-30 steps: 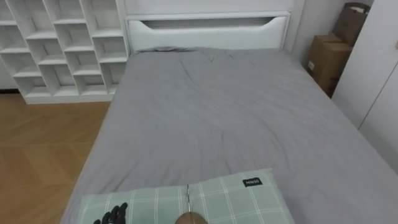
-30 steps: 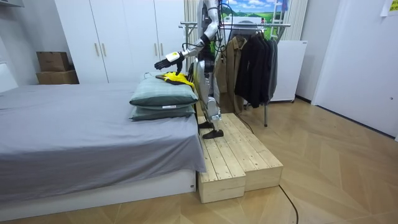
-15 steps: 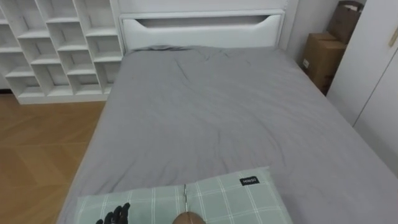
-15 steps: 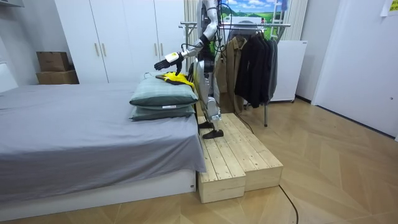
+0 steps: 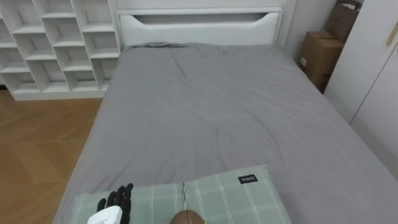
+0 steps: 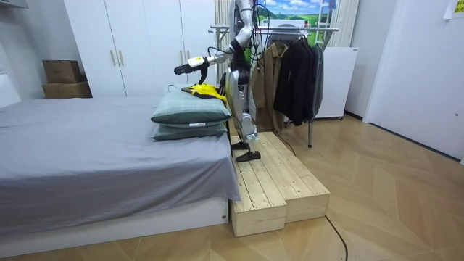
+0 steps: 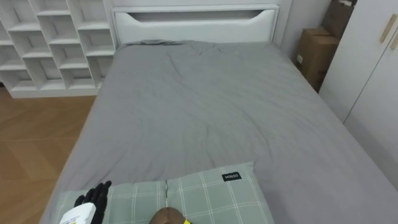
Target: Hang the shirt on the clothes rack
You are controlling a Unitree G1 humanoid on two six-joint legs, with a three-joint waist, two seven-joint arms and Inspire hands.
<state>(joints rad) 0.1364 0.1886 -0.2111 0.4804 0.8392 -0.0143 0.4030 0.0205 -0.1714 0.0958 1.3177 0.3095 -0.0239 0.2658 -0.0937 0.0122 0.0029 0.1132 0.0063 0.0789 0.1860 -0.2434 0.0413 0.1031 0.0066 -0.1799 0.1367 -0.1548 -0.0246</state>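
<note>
I stand on a wooden platform at the foot of a bed, facing it. A yellow garment lies on the upper of two stacked green checked pillows. At the bottom edge of the eye views a brown hanger top with a thin metal hook shows on the pillow. My left hand is stretched forward above the pillow's left part with straight fingers and holds nothing. In the room view that left hand hovers higher than the garment, toward the bed.
The grey bed stretches ahead to a white headboard. White cube shelves stand at the left, cardboard boxes and a wardrobe at the right. Behind me a clothes rack carries dark coats.
My left hand has risen and reached further forward over the pillow. The eye view has shifted slightly.
</note>
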